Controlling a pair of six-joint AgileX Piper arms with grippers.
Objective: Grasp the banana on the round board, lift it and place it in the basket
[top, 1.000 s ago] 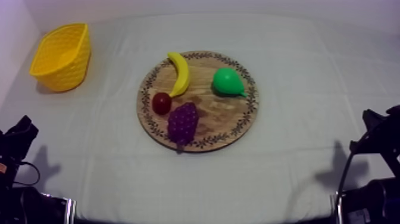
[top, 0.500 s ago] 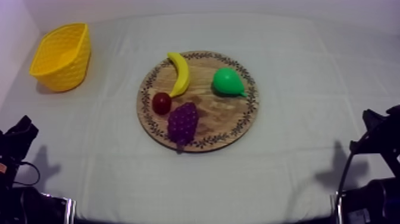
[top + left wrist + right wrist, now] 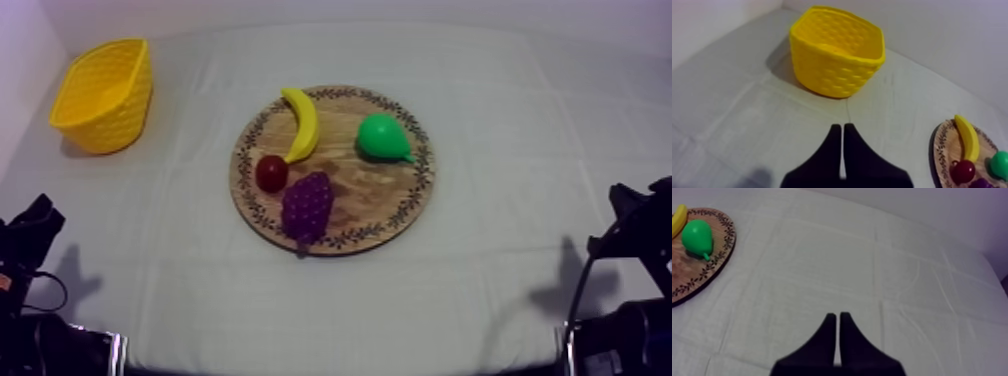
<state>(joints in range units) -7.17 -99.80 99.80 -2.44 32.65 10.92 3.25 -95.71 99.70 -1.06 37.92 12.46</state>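
- nothing done yet: banana [image 3: 301,122] on the wooden board [image 3: 421,190], yellow basket [image 3: 122,124] off to its left
- left tool [image 3: 843,133], right tool [image 3: 837,321] both pinched together, empty

The right gripper [image 3: 838,319] is recorded with its fingers pressed together as a narrow wedge, nothing held, above the grey-white cloth [image 3: 822,263]. Well apart from it, the wooden board [image 3: 702,270] is noted, with a pear [image 3: 696,236] lying on it beside one end of the banana [image 3: 678,217].
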